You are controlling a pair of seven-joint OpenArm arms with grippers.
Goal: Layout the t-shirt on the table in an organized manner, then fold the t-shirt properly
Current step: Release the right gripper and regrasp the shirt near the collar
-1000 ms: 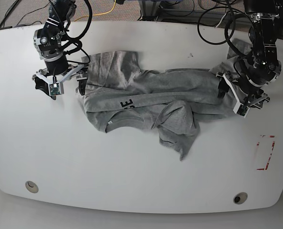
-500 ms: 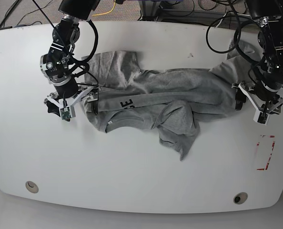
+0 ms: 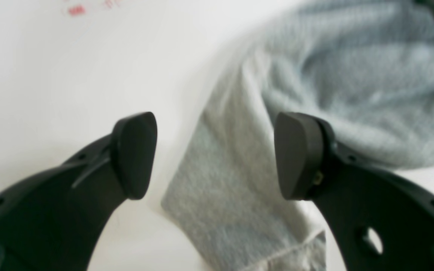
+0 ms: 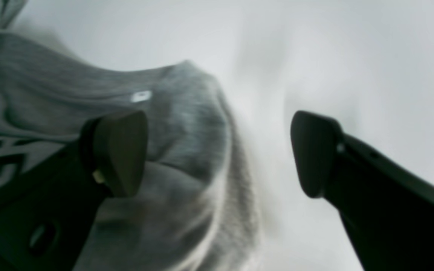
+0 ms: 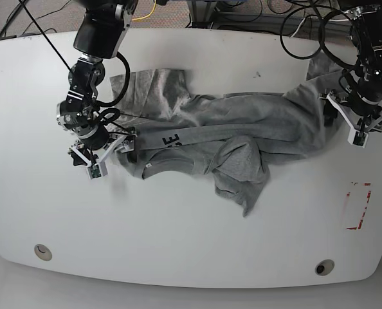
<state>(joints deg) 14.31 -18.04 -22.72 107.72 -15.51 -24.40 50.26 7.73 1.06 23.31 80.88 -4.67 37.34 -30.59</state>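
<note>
Left claw (image 5: 356, 120), at the right edge of the base view: jaws spread wide, nothing pinched. Its wrist view shows a grey hem corner lying between the two dark pads (image 3: 296, 154) — no contact visible. Right claw (image 5: 105, 151), at centre left of the base view: jaws likewise spread, one pad over the fabric edge, the other over bare white surface.

The t-shirt (image 5: 223, 129) lies crumpled across the upper middle of the worktop (image 5: 178, 238), stretched from one claw to the other, a folded flap trailing toward lower centre. Dark lettering (image 5: 170, 140) shows partly along a fold. Red tape mark (image 5: 358, 206) sits at lower right — well apart from the cloth.
</note>
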